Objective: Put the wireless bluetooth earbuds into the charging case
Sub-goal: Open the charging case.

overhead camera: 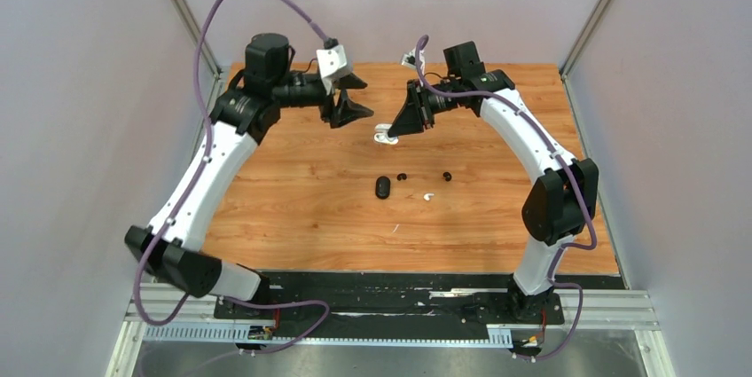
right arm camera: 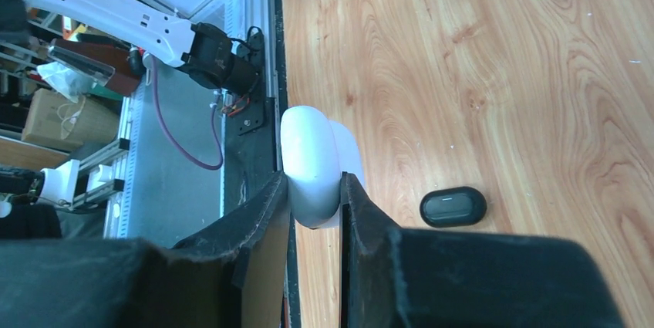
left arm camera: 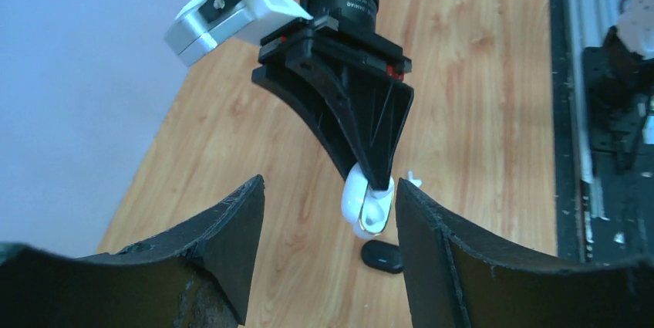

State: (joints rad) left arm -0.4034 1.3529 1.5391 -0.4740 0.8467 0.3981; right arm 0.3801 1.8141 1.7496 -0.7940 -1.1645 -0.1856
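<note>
While gripping case (right arm camera: 311, 158), right arm (overhead camera: 525, 135) arches.

1. Top view sat high above and behind the arms (overhead camera: 199, 177), tilted down toward the far wall. It was far off and took in the whole table (overhead camera: 293, 217).
2. Left wrist view sat right behind the left gripper (overhead camera: 366, 96) and faced across the table at the right gripper (left arm camera: 378, 177), near. The rail (left arm camera: 574, 73) ran along its right edge.
3. Right wrist view looked along the right gripper's fingers (right arm camera: 258, 228), down onto the table, very near the white case (right arm camera: 308, 158). The rail was at its left.
4. All three shared the white case, the black case (overhead camera: 383, 188) and the table around them. Both wrist views also shared the rail.
</note>
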